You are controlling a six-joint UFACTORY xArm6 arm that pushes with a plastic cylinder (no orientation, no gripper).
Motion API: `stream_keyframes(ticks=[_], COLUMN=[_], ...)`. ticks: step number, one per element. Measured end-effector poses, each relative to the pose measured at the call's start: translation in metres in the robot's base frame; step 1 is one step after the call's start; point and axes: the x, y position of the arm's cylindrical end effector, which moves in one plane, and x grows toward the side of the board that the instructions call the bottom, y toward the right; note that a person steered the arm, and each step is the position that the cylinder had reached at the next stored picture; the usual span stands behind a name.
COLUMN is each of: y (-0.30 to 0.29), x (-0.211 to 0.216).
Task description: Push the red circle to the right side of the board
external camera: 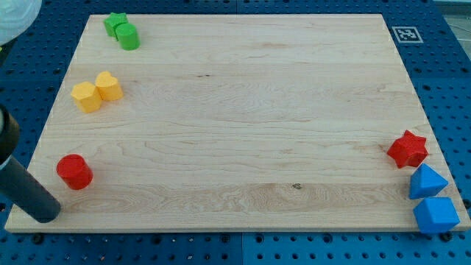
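There is no claw on this arm, so nothing here is spread or pinched; it ends in a dark rod that comes in from the view's left edge and slants down to my tip (48, 214), which sits at the table's (243, 125) lower left corner. The tip rests just below and to the left of the red circle (74, 171), near it, with a narrow strip of bare wood between them.

The red circle is a short round block standing on the left side of the table, close to the bottom edge. Above it, partway up the left side, a yellow hexagon-like block (86, 97) and a yellow heart-shaped block (109, 86) sit touching. In the top left corner a green star (115, 23) and a green rounded block (128, 36) are pressed together.

Far across on the view's right, a red star (408, 149) lies near the right edge. Just below it sit a blue triangular block (426, 182) and, lower, a blue block (436, 215) whose shape I cannot make out, at the bottom right corner. A small black-and-white marker tag (405, 34) shows beyond the top right corner.
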Motion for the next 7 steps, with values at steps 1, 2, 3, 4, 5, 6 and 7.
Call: stream_keyframes(ticks=[1, 2, 3, 4, 5, 6, 7], y=[-0.019, -0.034, -0.034, -0.032, 0.000, 0.018, 0.026], x=[-0.001, -0.008, -0.030, -0.041, -0.047, -0.047, -0.049])
